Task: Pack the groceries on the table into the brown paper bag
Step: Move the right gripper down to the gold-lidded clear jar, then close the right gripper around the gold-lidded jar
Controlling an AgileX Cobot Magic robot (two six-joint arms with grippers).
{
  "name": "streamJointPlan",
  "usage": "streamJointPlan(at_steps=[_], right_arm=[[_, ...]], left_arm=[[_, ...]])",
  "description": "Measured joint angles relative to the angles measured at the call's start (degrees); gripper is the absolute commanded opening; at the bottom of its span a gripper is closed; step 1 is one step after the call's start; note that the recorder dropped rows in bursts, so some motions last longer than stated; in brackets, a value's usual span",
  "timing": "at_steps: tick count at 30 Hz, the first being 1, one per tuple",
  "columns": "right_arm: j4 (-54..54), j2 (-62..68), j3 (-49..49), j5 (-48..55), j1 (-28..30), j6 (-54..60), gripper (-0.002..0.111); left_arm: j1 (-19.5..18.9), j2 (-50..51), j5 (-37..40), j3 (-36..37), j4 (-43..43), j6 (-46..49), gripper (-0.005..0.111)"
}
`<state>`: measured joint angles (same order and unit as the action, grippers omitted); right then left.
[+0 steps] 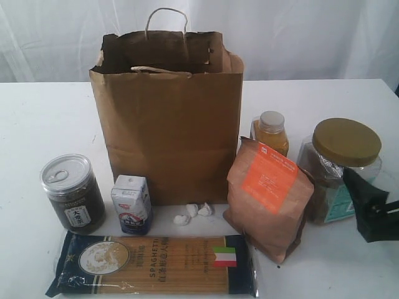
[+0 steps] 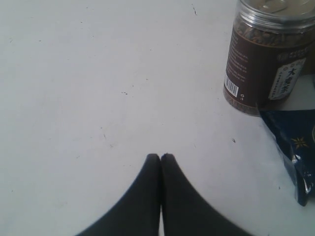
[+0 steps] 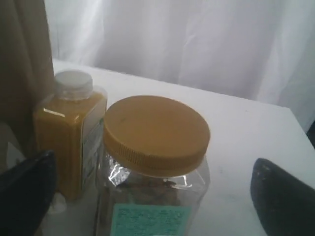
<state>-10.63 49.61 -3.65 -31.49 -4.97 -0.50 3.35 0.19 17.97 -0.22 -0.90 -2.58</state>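
Backdrop and scraps: a white curtain [image 1: 299, 37] and three white lumps [image 1: 192, 210]
On my exterior feed the curtain hangs in soft folds across the whole background, and it fills the back of my right wrist feed too [image 3: 197, 44]. The lumps are small and crumpled and lie close together; I cannot tell what they are.

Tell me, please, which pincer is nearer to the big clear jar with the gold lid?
Right. The right pincer is open, facing the gold-lidded jar at close range. The left pincer is shut over the white tabletop near the dark jar with silver pull-tab lid, far from it.
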Motion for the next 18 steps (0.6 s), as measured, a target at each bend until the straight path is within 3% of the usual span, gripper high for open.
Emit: streamJointPlan(at_steps=[8, 18], right_arm=[[-2.53, 14.03, -2.46, -3.75, 0.00, 2.18, 0.105], [-1.95, 15.52, -2.46, -2.33, 0.00, 1.70, 0.105]], left_arm=[[0.00, 0.00, 0.00, 0.00, 0.00, 0.00, 0.000], [0.00, 0.00, 0.00, 0.00, 0.00, 0.00, 0.000]])
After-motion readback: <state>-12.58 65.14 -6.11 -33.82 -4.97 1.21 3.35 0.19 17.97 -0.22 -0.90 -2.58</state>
